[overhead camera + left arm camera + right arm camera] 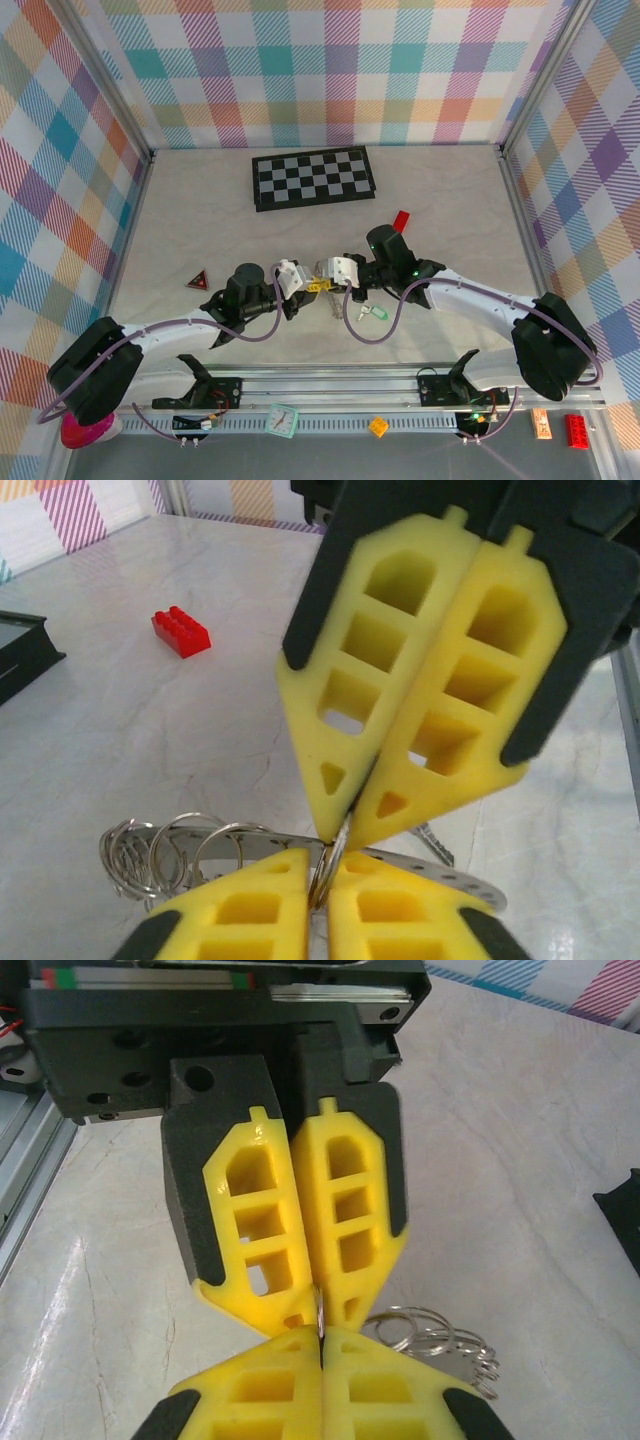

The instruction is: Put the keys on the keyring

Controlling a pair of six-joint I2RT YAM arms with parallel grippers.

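The keyring [455,880] is a flat grey band with small holes, and a bunch of wire loops [150,848] hangs at its left. Both grippers meet tip to tip at mid-table. My left gripper [322,868] is shut on one thin wire loop of the keyring. From the opposite side my right gripper [322,1338] is shut on that same loop. From above, the left gripper [303,283] and right gripper [337,277] nearly touch. A key with a green head [377,313] lies on the table just in front of the right gripper. A silver key blade [436,842] shows behind the band.
A black-and-white chequered board [313,177] lies at the back. A small red block [401,220] sits behind the right arm. A dark red triangle [200,280] is on the left. Small odds and ends line the front rail [330,385].
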